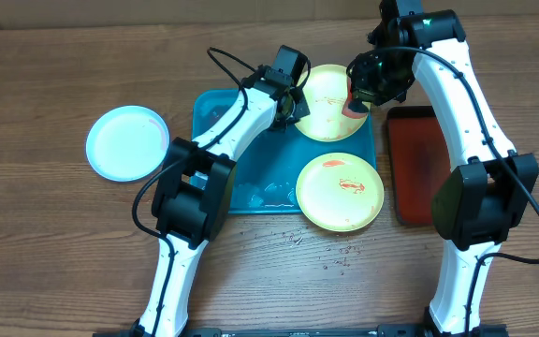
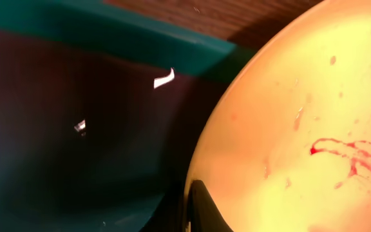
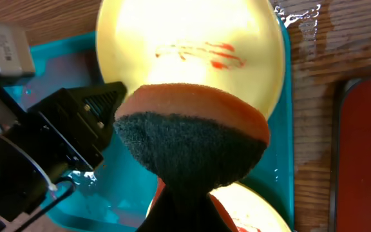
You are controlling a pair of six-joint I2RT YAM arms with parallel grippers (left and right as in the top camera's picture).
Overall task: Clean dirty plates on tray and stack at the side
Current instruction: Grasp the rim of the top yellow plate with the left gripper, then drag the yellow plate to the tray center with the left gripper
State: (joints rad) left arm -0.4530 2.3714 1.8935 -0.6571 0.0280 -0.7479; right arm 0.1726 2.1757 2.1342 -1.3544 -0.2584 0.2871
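While left hand [image 1: 294, 100] sits closed, pinching left rim of far plate [image 1: 330, 117] on tray [image 1: 215, 122], right hand [image 1: 371, 86] clamped tight on sponge [image 3: 192, 138] over that plate's right edge. Near plate [image 1: 341, 191] also on tray, sauce-smeared. White plate [image 1: 126, 142] on table [image 1: 54, 243], left of tray. Red tray [image 1: 419, 168] at right.

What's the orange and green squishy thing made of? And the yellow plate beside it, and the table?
The sponge is probably soft orange foam with a rough, dark green scrubbing layer. The yellow plate seems to be smooth plastic; light glares off it. The table looks like wood, or wood-look, with grain lines.
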